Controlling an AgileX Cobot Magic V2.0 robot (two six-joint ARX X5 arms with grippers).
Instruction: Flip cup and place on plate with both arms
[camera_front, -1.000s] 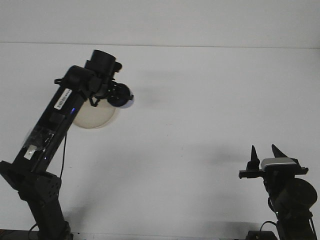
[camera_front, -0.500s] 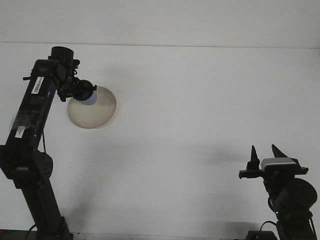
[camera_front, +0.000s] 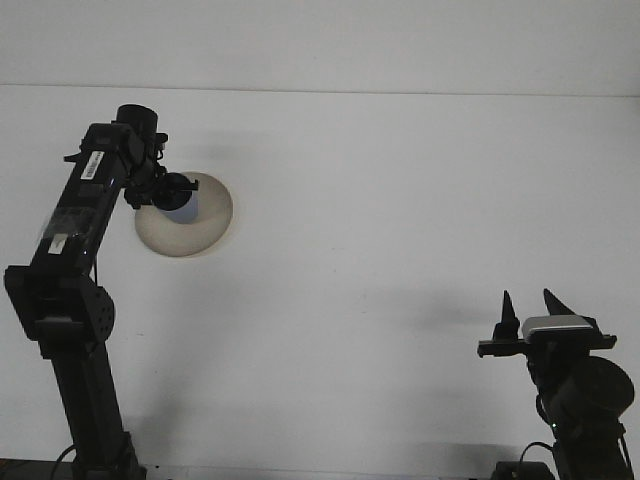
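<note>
The left gripper (camera_front: 172, 192) holds the cup (camera_front: 181, 206) in its jaws over the plate (camera_front: 205, 222); the right gripper (camera_front: 527, 307) idles, jaws spread.

I see a plain white table (camera_front: 400, 250) spreading from my near edge to a far straight edge, where a pale grey-white wall (camera_front: 400, 40) rises behind it, all evenly lit, with soft grey shadows pooled toward the near side.

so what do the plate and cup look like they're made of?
Plate: cream, matte, no glare, probably plastic or unglazed ceramic; can't settle which. Cup: pale blue-white, smooth, mostly hidden by the left gripper, so likely plastic but uncertain.
</note>
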